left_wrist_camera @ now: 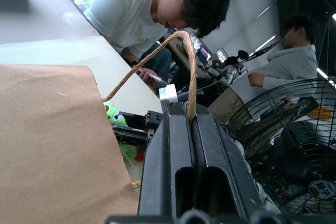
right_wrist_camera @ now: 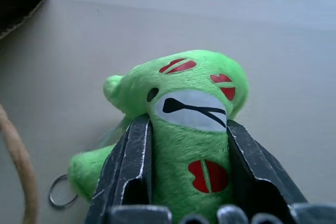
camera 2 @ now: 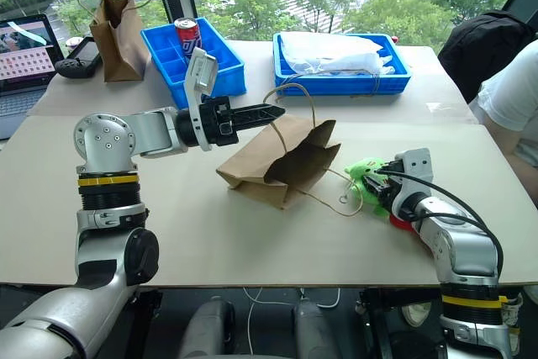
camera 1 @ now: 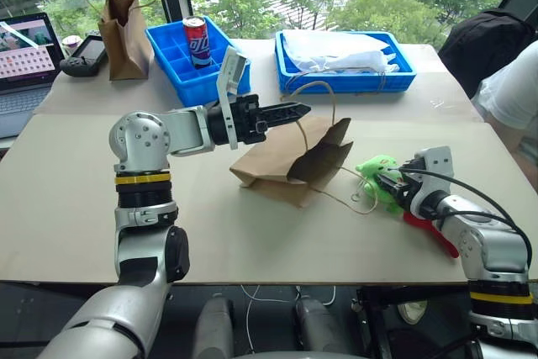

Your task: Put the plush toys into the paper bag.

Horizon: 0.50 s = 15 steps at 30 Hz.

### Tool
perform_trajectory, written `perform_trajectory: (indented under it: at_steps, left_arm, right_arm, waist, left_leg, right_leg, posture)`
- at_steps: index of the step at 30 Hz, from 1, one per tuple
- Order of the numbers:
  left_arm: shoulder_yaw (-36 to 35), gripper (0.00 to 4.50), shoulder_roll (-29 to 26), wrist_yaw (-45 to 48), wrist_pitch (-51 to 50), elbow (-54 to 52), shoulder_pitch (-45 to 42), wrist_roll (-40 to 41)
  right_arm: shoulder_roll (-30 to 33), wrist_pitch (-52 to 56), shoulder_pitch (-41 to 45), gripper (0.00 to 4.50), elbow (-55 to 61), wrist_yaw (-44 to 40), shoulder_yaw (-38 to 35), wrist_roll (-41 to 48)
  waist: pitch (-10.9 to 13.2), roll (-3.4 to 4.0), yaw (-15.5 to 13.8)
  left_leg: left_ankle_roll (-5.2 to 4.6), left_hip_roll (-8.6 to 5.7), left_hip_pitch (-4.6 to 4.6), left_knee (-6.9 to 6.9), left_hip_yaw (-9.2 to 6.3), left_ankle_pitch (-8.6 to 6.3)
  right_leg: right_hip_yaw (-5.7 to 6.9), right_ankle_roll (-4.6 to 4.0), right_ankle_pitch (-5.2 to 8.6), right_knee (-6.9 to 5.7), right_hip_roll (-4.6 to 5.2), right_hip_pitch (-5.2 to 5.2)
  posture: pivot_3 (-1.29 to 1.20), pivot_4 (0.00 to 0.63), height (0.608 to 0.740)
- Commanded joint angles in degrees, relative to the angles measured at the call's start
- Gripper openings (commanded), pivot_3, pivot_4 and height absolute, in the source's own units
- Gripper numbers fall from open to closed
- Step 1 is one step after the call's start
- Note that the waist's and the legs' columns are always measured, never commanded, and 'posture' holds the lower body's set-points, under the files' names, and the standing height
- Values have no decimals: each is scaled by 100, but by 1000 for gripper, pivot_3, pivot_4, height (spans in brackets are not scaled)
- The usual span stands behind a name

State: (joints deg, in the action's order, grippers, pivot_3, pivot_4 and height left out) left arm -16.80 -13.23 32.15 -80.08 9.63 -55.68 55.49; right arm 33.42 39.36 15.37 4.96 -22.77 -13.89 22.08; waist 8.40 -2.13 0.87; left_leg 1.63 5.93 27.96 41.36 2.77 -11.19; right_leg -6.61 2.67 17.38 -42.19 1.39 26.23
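left gripper (camera 1: 296,110): fingers pressed together on thin twine loop handle (camera 1: 324,90) | wide brown kraft paper bag (camera 1: 290,161): mid-table, mouth facing right | bright green roundish plush toy (right_wrist_camera: 181,124): right of bag, clamped by right gripper (camera 1: 393,181) | red chili-shaped plush toy (camera 1: 433,233): beneath right gripper

Upper left: open laptop (camera 1: 23,60), black controller (camera 1: 84,58), narrow dark paper bag (camera 1: 124,27). Top centre: blue compartment tray (camera 1: 172,44) holding upright soda can (camera 1: 196,41); beside it, second blue tray (camera 1: 345,80) with white plastic (camera 1: 336,50). Right edge: person's white sleeve (camera 1: 514,90).
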Motion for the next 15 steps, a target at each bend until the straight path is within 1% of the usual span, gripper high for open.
perform_trajectory:
  at_steps: [1, 2, 3, 4, 6, 10, 13, 15]
  left_arm:
    - [-24, 0, 47, 19, 37, -92, -123, 159]
    - [-19, 0, 63, 15, 46, -72, -135, 165]
    - [-14, 0, 77, 13, 59, -49, -149, 164]
    - [-4, 0, 86, 18, 71, -24, -161, 162]
    - [-37, 0, 136, 8, 65, 51, -201, 198]
    - [-73, 0, 200, -38, 99, 171, -335, 187]
    - [-15, 0, 165, -4, 91, 165, -363, 161]
    - [-76, 0, 185, -61, 37, 192, -372, 210]
  right_arm:
    - [415, -396, 294, 463, 380, -165, -614, 93]
    - [525, -412, 311, 118, 486, -318, -630, 153]
    - [665, -406, 308, 18, 626, -511, -571, 186]
    - [800, -391, 314, 18, 781, -680, -495, 217]
    - [805, -124, 429, 18, 1203, -819, -482, 592]
    - [1096, 436, 296, 18, 2210, -1226, -97, 1038]
    - [1060, 1075, 310, 18, 2604, -1133, 36, 1485]
    - [897, 1419, 345, 18, 2697, -1047, 304, 1708]
  waist:
    - [4, 7, -5]
    - [5, 7, -7]
    - [5, 8, -9]
    - [5, 8, -7]
    - [5, 8, 0]
    - [5, 8, 31]
    - [6, 8, 6]
    - [5, 8, -2]
  left_leg:
    - [0, -2, 1, 0, 1, 0]
    - [0, -4, 2, 0, 1, 0]
    - [0, -4, 2, -1, 1, 0]
    - [0, -5, 2, -4, 0, 0]
    - [0, -4, 1, -9, -2, 0]
    - [0, -4, -1, -12, -7, 0]
    - [0, -7, 1, -11, -8, 0]
    - [0, -8, 1, -10, -8, 0]
  right_leg:
    - [-1, 1, 0, 0, 1, 0]
    - [-1, 2, 1, 0, 3, 1]
    - [-1, 3, 1, 2, 3, 1]
    - [-1, 4, 2, 3, 3, 1]
    - [0, 4, 2, 6, 2, 0]
    - [0, 4, 2, 5, 0, 0]
    - [1, 4, 2, 7, 2, -1]
    - [0, 4, 2, 9, 3, -2]
  posture:
    - [0, 150, 665]
    - [0, 150, 665]
    - [0, 150, 665]
    - [0, 150, 665]
    - [0, 150, 665]
    - [0, 150, 665]
    - [0, 150, 665]
    - [0, 150, 665]
